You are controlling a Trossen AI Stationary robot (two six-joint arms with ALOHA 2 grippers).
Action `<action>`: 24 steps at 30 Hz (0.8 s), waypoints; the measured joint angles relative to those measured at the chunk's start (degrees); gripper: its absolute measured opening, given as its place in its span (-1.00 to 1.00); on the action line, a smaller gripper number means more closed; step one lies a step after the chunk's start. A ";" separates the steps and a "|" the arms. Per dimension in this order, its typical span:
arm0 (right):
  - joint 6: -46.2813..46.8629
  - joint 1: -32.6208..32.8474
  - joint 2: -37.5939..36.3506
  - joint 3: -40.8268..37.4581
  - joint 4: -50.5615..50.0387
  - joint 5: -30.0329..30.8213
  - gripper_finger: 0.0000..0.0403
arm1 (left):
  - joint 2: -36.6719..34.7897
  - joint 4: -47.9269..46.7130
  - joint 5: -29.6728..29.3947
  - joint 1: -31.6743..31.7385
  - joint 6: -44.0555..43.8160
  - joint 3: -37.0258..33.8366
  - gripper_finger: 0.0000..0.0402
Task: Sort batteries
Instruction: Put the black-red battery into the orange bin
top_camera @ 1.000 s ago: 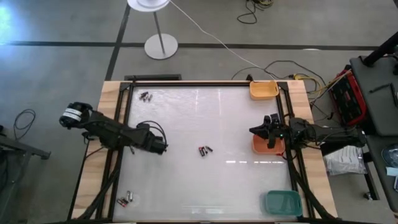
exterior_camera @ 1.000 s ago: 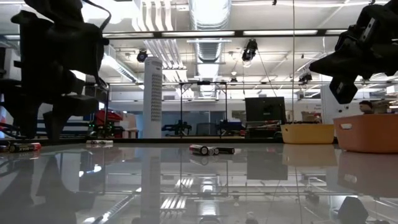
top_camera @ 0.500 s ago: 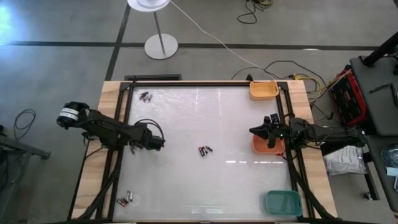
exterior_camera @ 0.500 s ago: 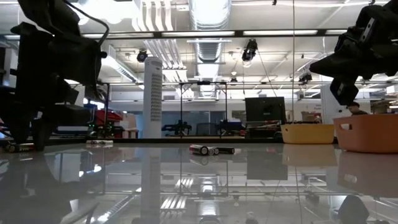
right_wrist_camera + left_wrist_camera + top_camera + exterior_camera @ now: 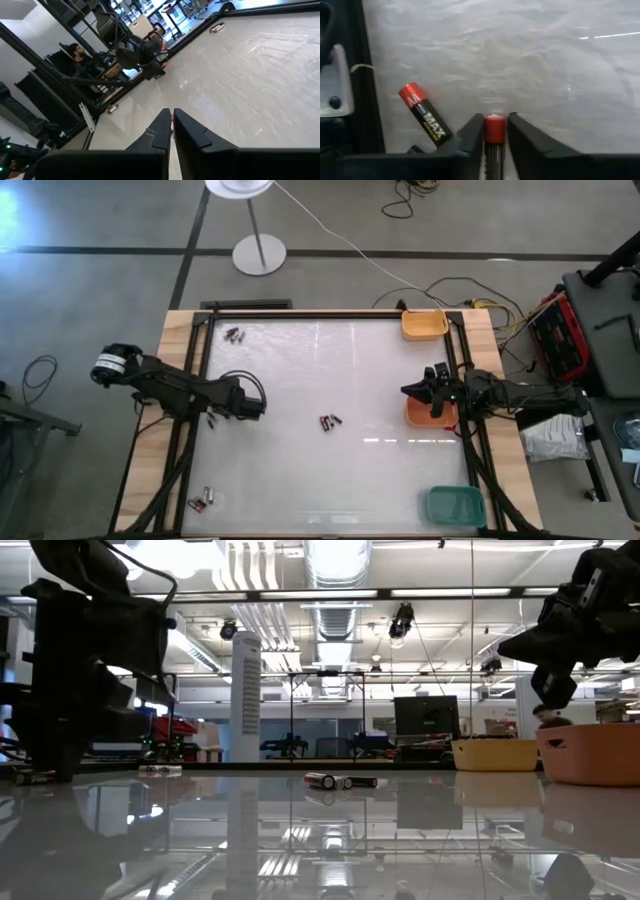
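Observation:
My left gripper [image 5: 494,131] stands at the table's left side [image 5: 218,416], reaching down to the tabletop in the low view [image 5: 58,765], and is shut on a battery [image 5: 494,135] with a red end. A second battery [image 5: 424,117], black with a red end, lies flat on the table just beside it. More batteries lie in small groups at the centre [image 5: 329,422], the far left [image 5: 234,335] and the near left corner [image 5: 203,502]. My right gripper [image 5: 415,390] hangs shut above the left rim of the orange tray [image 5: 425,418]. My left gripper pinches the battery between its two fingers. The battery's red end [image 5: 494,125] shows at the fingertips, and its dark body runs back along the fingers. The fingers come down from above. Whether the battery still rests on the table I cannot tell.
A yellow tray [image 5: 424,324] stands at the far right corner and a green tray [image 5: 455,505] at the near right corner. The black frame rail [image 5: 367,100] runs close beside my left gripper. A person shows in the room beyond the table [image 5: 75,52].
My left gripper has come down a little near the table's left edge and shut on a battery there. My right gripper has kept still.

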 joint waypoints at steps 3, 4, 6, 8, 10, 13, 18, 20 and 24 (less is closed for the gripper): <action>1.21 0.00 0.01 -0.02 0.28 0.21 -0.94 | -0.17 1.03 -0.02 0.02 1.25 -1.03 -0.89; 1.46 0.00 0.01 0.00 0.57 0.21 -0.94 | -0.25 1.50 -0.05 0.04 1.77 -1.46 -0.88; 1.42 0.00 0.01 0.00 1.60 0.25 -0.94 | -0.42 1.97 -0.07 0.04 2.51 -1.88 -0.83; 1.20 0.00 0.01 0.00 3.34 0.27 -0.94 | -0.48 1.71 -0.59 -0.06 3.82 -1.19 -0.83; 1.17 0.00 -0.01 0.00 5.40 0.29 -0.94 | -1.08 1.13 -2.34 -0.61 5.30 0.32 -0.87; 1.09 -0.07 0.01 0.00 7.40 2.38 -0.94 | -3.60 6.14 -9.18 -1.53 6.75 4.30 -0.89; 2.11 0.16 0.36 0.00 8.27 5.27 -0.94 | -7.60 22.13 -22.40 -3.12 20.38 5.93 -0.89; 0.04 0.76 0.99 -0.11 11.39 2.26 -0.94 | -9.06 33.33 -26.63 -3.27 28.71 5.46 -0.89; -4.54 4.26 5.11 -0.72 23.25 0.15 -0.94 | -7.61 63.92 -27.96 -2.95 47.98 0.60 -0.89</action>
